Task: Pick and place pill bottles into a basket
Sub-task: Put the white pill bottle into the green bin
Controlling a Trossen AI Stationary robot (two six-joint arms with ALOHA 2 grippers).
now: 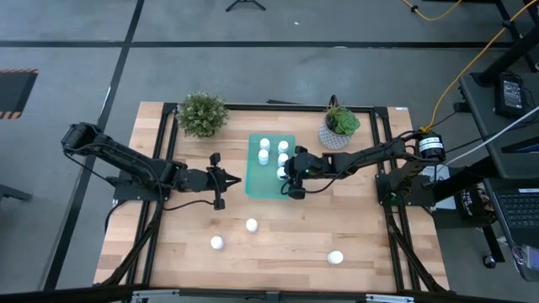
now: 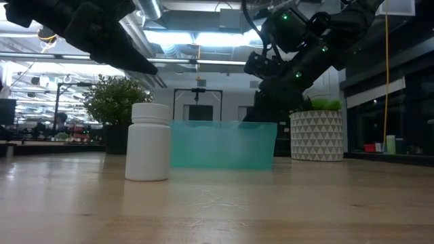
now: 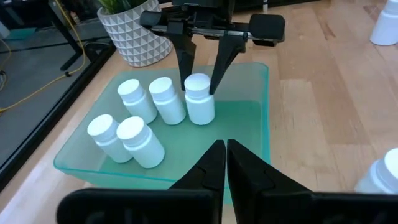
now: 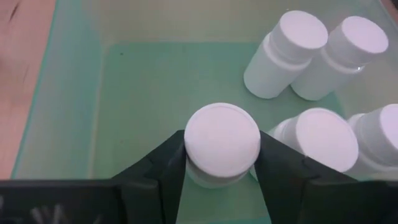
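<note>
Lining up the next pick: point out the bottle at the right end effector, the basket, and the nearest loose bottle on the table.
Bottle at the right end effector (image 4: pixel 222 141): right wrist view, cap top.
Basket (image 3: pixel 258 121): left wrist view, side wall.
Loose bottle (image 1: pixel 251 225): high view, cap.

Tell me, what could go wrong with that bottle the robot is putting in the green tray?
1. The right pincer brackets the small white round-capped pill bottle inside the translucent teal plastic tray. Lifting away crookedly could topple it.
2. Four other white bottles crowd close beside it, so a bump might knock them over.
3. The shut left pincer hovers by the tray's edge and could nudge the tray.
</note>
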